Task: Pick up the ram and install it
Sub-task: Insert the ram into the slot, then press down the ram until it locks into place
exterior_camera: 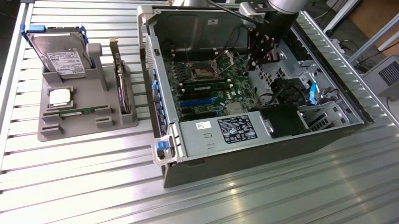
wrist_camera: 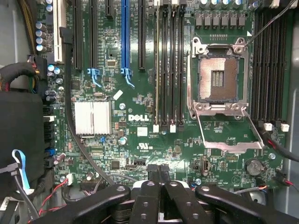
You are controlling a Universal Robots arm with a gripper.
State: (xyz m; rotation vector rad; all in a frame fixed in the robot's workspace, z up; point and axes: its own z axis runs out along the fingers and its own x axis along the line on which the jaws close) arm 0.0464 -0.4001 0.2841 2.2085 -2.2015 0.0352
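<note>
Ram (exterior_camera: 80,112) on grey stand, well apart from claw (wrist_camera: 159,172), pressed together, over motherboard (wrist_camera: 140,135)

Silver-grey arm with a black cable, ending in a black pincer (wrist_camera: 159,175) of bolted linkage bars.

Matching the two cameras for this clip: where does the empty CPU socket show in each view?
Exterior view: the CPU socket sits mid-motherboard inside the open case, toward the exterior view's left of the gripper.
Wrist view: the CPU socket lies beside the black memory slots.
Shared landmark: those memory slots next to the socket.
</note>
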